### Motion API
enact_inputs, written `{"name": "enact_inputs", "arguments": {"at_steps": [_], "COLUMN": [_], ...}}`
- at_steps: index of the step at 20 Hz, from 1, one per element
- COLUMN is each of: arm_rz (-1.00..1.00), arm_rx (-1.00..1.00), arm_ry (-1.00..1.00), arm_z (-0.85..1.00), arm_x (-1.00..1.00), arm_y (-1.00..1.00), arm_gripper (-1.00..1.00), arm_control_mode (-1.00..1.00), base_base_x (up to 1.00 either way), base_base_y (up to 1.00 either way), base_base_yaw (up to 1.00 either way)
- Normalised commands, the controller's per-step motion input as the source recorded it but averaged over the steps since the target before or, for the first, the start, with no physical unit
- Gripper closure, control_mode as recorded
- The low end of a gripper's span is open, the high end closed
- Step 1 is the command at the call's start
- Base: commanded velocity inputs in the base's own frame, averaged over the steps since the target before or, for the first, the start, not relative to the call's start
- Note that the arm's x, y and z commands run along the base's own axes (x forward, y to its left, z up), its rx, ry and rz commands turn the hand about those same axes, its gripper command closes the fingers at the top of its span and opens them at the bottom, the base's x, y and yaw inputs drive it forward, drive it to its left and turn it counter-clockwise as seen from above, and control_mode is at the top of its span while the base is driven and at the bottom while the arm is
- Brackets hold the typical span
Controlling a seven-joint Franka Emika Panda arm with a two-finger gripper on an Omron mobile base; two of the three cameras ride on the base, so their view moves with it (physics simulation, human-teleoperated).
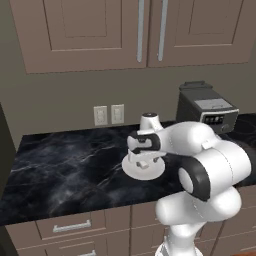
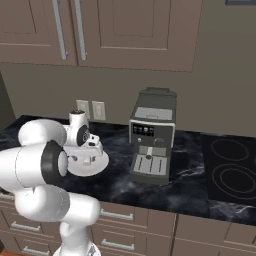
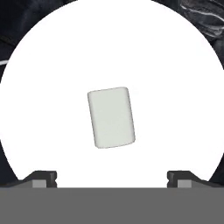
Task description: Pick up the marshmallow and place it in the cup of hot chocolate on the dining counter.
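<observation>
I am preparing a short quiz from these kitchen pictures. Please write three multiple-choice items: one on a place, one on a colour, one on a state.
1. Where does the marshmallow lie?
A. on the plate
B. on the stove
C. inside the coffee machine

2. What colour is the counter?
A. white
B. black with pale veins
C. brown wood

3. How is the gripper?
A. shut on the marshmallow
B. shut on nothing
C. open above the marshmallow

Answers:
1 A, the hand view shows it in the middle of the white plate.
2 B, the base views show dark marble.
3 C, its fingertips stand wide apart, marshmallow untouched.
</observation>
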Motion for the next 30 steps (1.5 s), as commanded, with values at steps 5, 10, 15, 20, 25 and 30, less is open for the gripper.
{"name": "enact_inputs", "arguments": {"at_steps": [5, 10, 15, 20, 25, 30], "arm_rz": [0.0, 0.0, 0.0, 0.0, 0.0, 0.0], "arm_rx": [0.0, 0.0, 0.0, 0.0, 0.0, 0.0], "arm_ry": [0.0, 0.0, 0.0, 0.0, 0.0, 0.0], "arm_z": [-0.15, -0.25, -0.17, -0.12, 0.0, -0.04], "arm_x": [0.35, 0.26, 0.03, 0.0, -0.01, -0.01], "arm_y": [0.01, 0.13, 0.03, 0.0, 0.0, 0.0], "arm_gripper": [-1.0, -1.0, -1.0, -1.0, -1.0, 1.0], "arm_control_mode": [-1.0, -1.0, -1.0, -1.0, -1.0, -1.0], "base_base_x": [0.0, 0.0, 0.0, 0.0, 0.0, 0.0], "base_base_y": [0.0, 0.0, 0.0, 0.0, 0.0, 0.0], "base_base_yaw": [0.0, 0.0, 0.0, 0.0, 0.0, 0.0]}}
